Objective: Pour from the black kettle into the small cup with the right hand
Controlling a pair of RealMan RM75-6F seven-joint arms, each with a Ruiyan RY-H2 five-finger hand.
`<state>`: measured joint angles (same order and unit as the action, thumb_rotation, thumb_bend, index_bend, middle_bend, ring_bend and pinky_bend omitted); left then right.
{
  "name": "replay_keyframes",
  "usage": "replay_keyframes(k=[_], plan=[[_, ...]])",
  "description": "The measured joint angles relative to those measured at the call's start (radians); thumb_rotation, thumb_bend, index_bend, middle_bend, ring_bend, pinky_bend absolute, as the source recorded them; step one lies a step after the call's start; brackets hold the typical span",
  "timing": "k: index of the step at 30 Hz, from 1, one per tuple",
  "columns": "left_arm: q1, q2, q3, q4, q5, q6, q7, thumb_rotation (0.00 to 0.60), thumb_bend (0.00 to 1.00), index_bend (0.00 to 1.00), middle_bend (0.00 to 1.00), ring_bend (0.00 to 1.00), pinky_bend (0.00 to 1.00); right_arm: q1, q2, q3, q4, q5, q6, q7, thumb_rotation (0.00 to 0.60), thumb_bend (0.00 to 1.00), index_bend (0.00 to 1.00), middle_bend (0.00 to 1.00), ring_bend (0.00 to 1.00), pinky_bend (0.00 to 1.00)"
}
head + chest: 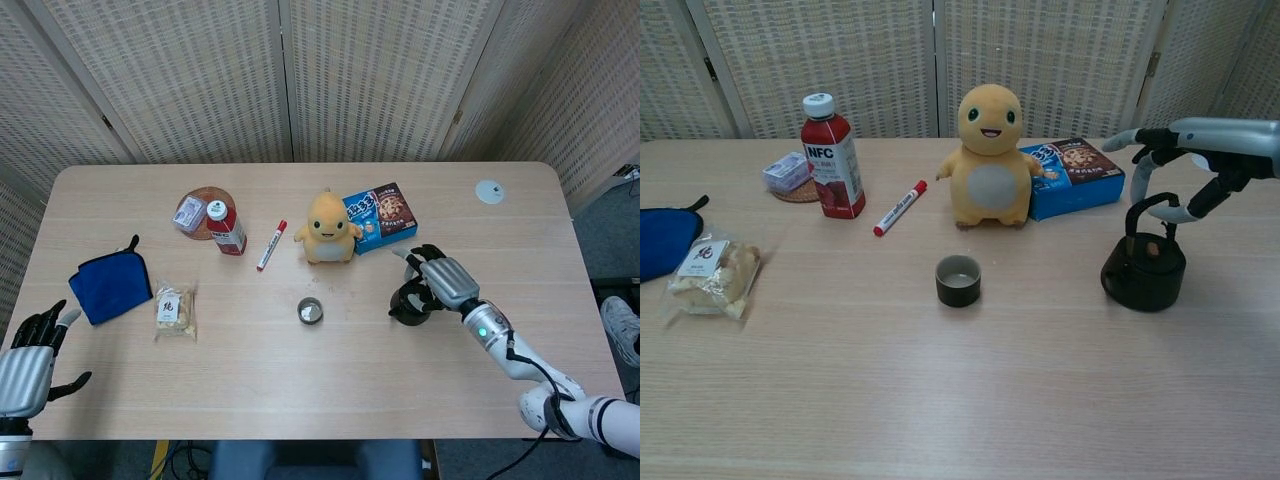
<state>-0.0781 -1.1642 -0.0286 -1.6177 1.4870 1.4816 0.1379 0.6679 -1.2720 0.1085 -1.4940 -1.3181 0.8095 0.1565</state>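
The black kettle [405, 305] [1143, 275] stands upright on the table, right of centre, with its arched handle raised. My right hand [447, 281] [1215, 140] hovers just above and right of it, fingers spread. One dark finger reaches down to the right side of the handle; no grip shows. The small dark cup [310, 311] [958, 280] sits to the kettle's left, near the table's middle. At the lower left corner of the head view my left hand [30, 368] hangs off the table's edge, fingers apart, holding nothing.
Behind the cup stand a yellow plush toy [988, 157] and a blue cookie box [1076, 176]. Further left are a red marker [899, 208], a red juice bottle [832, 157], a snack bag [713, 275] and a blue cloth [110, 284]. A white disc [489, 192] lies at the back right.
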Motion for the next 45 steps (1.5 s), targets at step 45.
replay_keyframes(k=[45], plan=[[0.017,0.014,0.015,-0.005,0.017,0.014,-0.042,0.600,0.16,0.12,0.02,0.09,0.07,-0.145,-0.012,-0.115,-0.054,-0.140,0.201,-0.255,0.600,0.07,0.38,0.49,0.38,0.05]])
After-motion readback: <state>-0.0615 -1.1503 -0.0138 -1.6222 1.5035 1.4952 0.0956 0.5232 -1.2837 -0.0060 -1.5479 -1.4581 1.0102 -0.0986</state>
